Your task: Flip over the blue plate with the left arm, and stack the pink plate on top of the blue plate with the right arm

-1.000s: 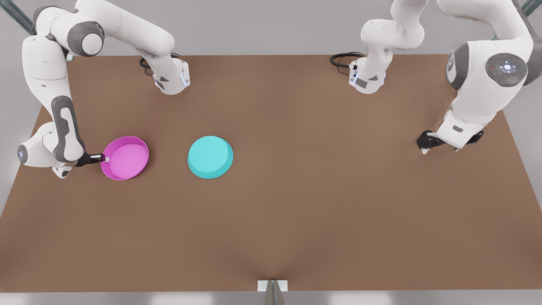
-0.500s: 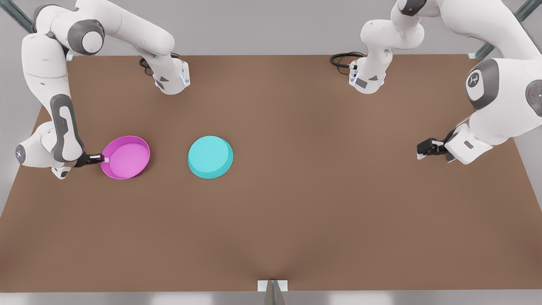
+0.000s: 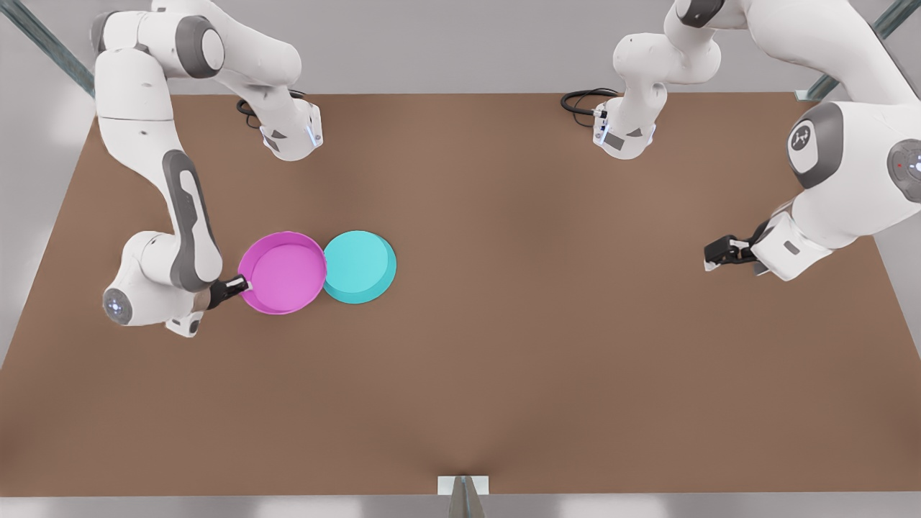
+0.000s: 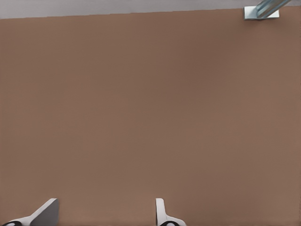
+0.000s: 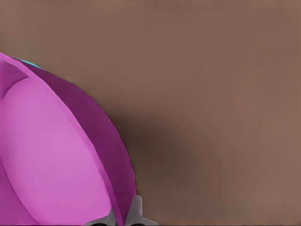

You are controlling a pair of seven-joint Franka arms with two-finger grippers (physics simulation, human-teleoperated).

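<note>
Carrying the round, shallow magenta-pink plastic plate (image 3: 282, 272) by its rim, our right pincer (image 3: 241, 283) sits at the front view's left, fingers closed on the plate's wall on the side away from the target, as the right wrist view shows with the rim clamped between the tips. We read the round cyan-turquoise matte plate (image 3: 363, 266) as lying bottom-up on the brown surface (image 3: 504, 360), its plain flat base facing us, so the flip looks done to us and stacking is the step in hand

What the coming move turns on: the cyan plate lies straight across the pink plate from our right pincer, toward the front view's right, and the two rims meet or overlap in that view; we cannot tell how high the pink one rides. Both plates are round, so no long axis to line up, just centre over centre

Our left pincer (image 3: 722, 253) waits well apart at the front view's right, fingers spread and empty, over bare surface in the left wrist view. Plenty of open room all round the plates, and the surface's edges are far off. The risk we see is the pink rim nudging the cyan plate sideways if it travels too low
</note>
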